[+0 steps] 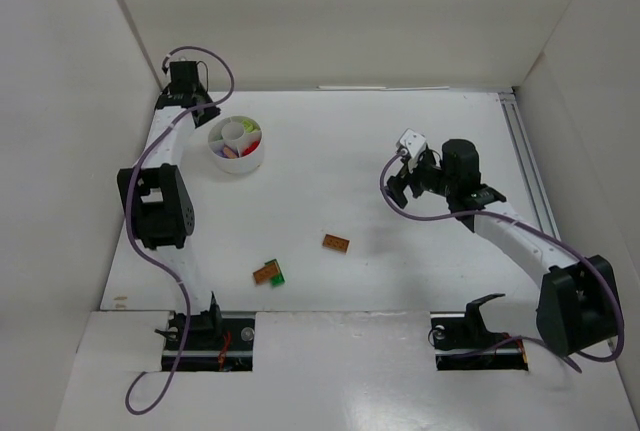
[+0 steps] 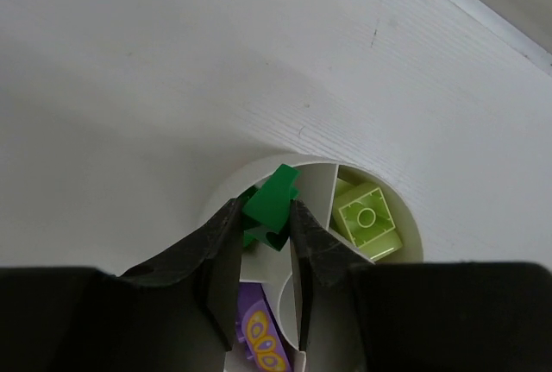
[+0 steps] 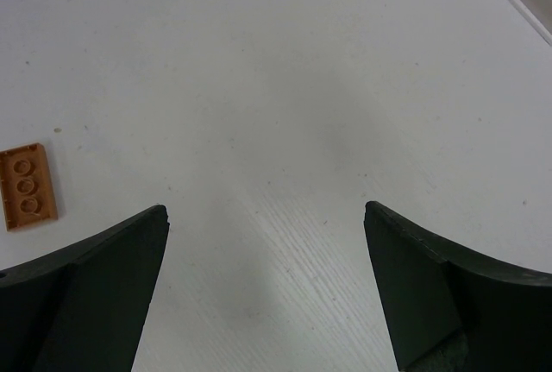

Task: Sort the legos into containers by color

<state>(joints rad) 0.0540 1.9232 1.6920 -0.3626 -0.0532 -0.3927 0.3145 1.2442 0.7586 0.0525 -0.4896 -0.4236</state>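
Left jaws pinch a green brick [image 2: 271,206] over the round, wedge-divided dish [image 2: 316,195]; right jaws gape above the grained worktop [image 3: 285,87], near a studded orange plate [image 3: 23,186].

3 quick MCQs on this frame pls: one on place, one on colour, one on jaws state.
1. Where are the left jaws?
A) over the white dish
B) parked at their own base
C) above the right arm's base

2. What colour is the brick between the left jaws?
A) red
B) dark green
C) lilac

3. How are the right jaws?
A) shut, empty
B) shut on a lilac piece
C) wide open, empty

Key:
1 A, the left wrist view shows the dish's compartments just beneath the jaws.
2 B, the brick pinched between them is green.
3 C, only bare table shows between the spread jaws.
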